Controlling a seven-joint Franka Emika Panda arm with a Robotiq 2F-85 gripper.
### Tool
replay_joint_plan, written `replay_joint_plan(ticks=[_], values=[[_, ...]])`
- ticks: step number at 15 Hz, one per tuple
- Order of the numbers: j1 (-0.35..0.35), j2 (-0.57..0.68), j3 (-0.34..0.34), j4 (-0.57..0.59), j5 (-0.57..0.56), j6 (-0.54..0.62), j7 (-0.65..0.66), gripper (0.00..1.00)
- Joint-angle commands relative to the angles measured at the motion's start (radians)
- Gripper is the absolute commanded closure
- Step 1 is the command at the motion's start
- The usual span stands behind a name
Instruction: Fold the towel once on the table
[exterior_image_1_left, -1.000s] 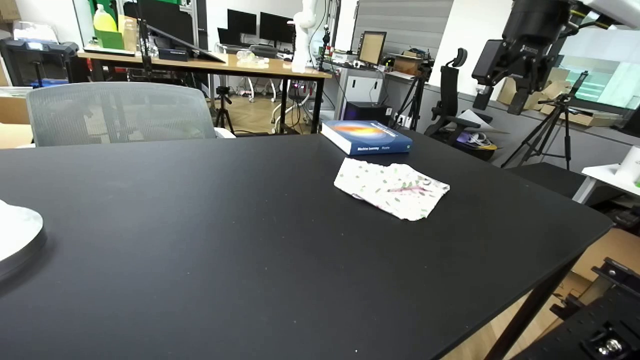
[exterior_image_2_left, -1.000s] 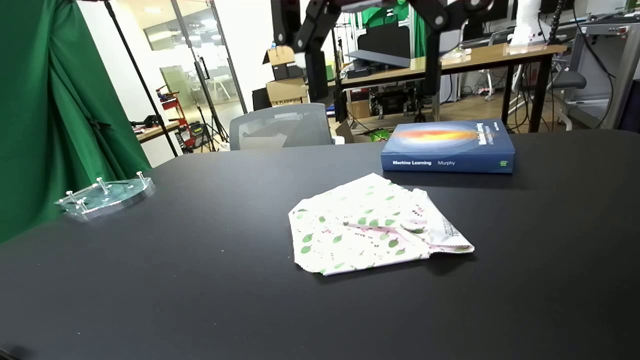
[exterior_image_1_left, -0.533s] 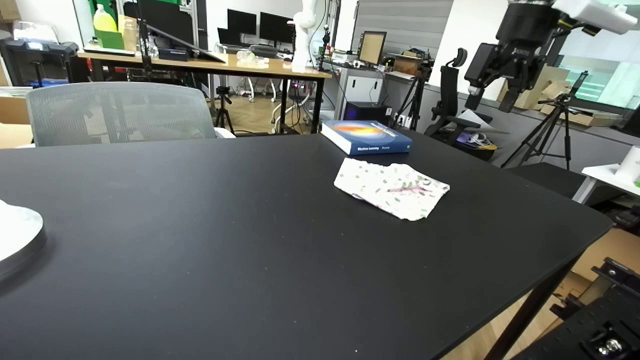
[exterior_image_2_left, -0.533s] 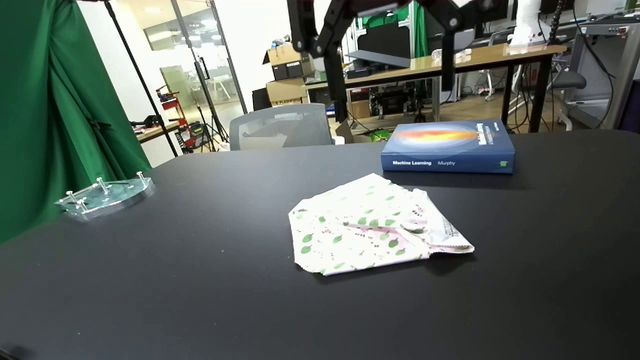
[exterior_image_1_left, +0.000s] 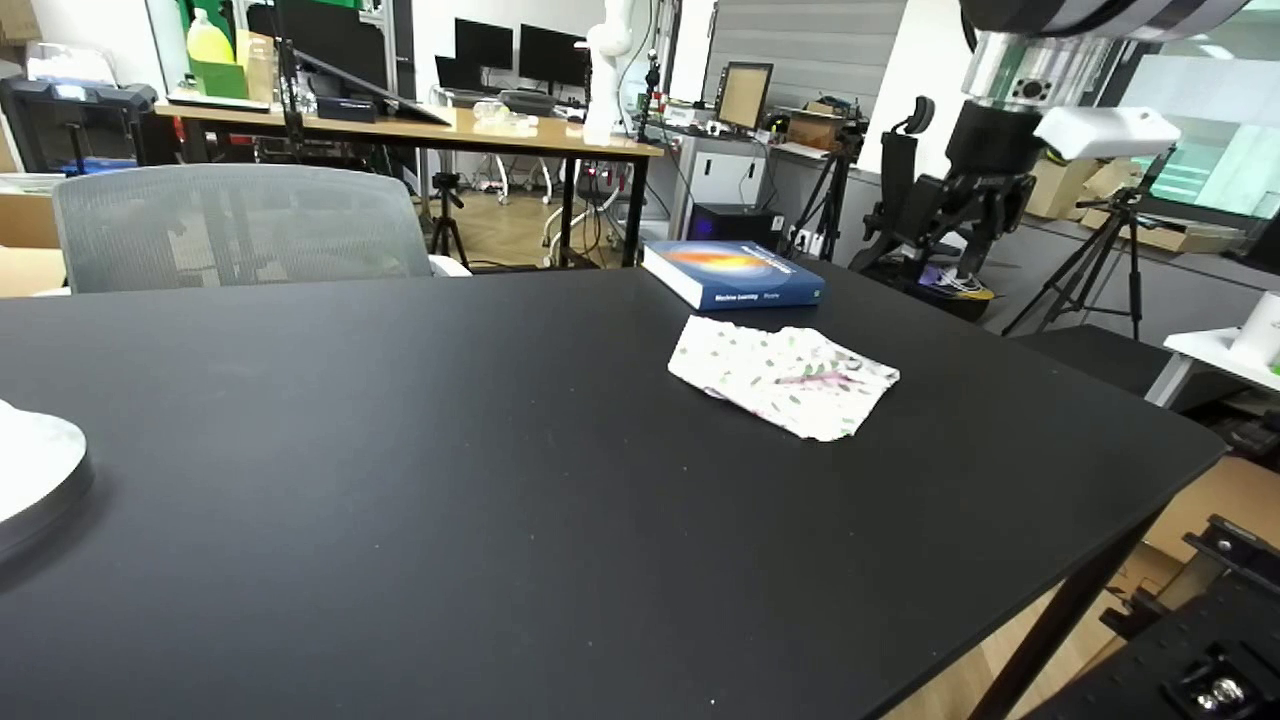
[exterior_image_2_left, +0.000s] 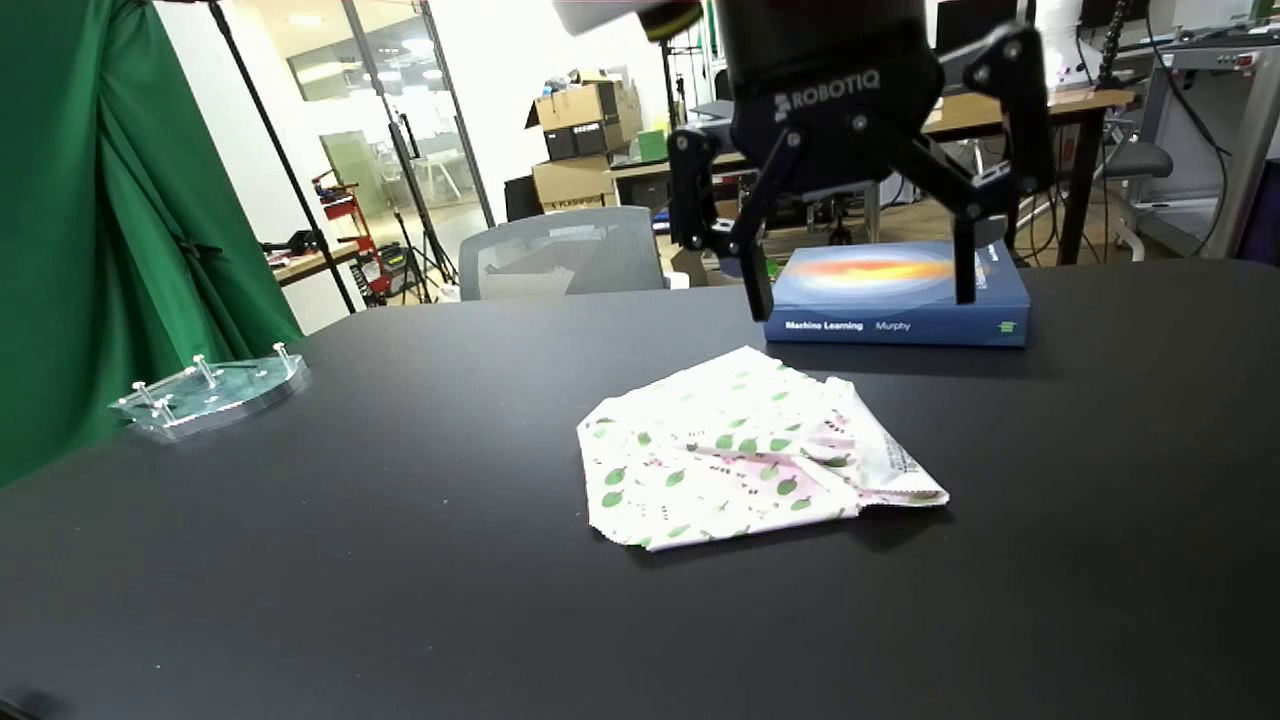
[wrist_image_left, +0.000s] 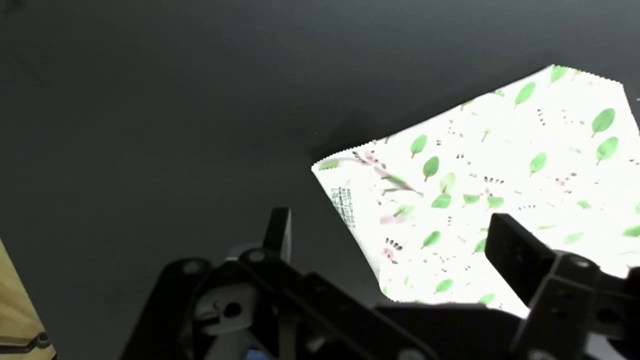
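The towel is a small white cloth with green leaves and pink marks. It lies rumpled on the black table in both exterior views, as the towel (exterior_image_1_left: 785, 385) and table (exterior_image_1_left: 400, 500) here, and as the towel (exterior_image_2_left: 720, 470) and table (exterior_image_2_left: 400, 600) here. In the wrist view the towel (wrist_image_left: 465, 165) fills the right side, partly hidden by a finger. My gripper (exterior_image_2_left: 862, 305) is open and empty above the table; it also shows in an exterior view (exterior_image_1_left: 941, 268) and in the wrist view (wrist_image_left: 390, 220). One finger appears over the towel, the other over bare table (wrist_image_left: 150, 125).
A thick blue book (exterior_image_2_left: 890, 295) lies just behind the towel, also seen in an exterior view (exterior_image_1_left: 735, 275). A clear plate with upright screws (exterior_image_2_left: 215, 395) sits at the table's far left. A white rounded object (exterior_image_1_left: 35, 470) stands at the left edge. A grey mesh chair (exterior_image_2_left: 565, 255) stands behind the table.
My gripper has come down and moved inward, closer to the towel and book, staying open. The towel and book have not moved.
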Motion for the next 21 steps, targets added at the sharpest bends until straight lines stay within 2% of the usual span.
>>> replay_joint_plan(ticks=[1, 5, 11, 17, 21], values=[[-0.034, 0.123, 0.011, 0.080, -0.050, -0.002, 0.016, 0.00], [-0.082, 0.220, 0.043, 0.137, -0.007, 0.000, 0.002, 0.00], [-0.194, 0.275, 0.197, 0.197, 0.183, -0.022, -0.078, 0.00], [-0.174, 0.265, 0.181, 0.169, 0.139, 0.022, -0.055, 0.00], [-0.162, 0.323, 0.155, 0.214, 0.087, 0.061, -0.024, 0.00]])
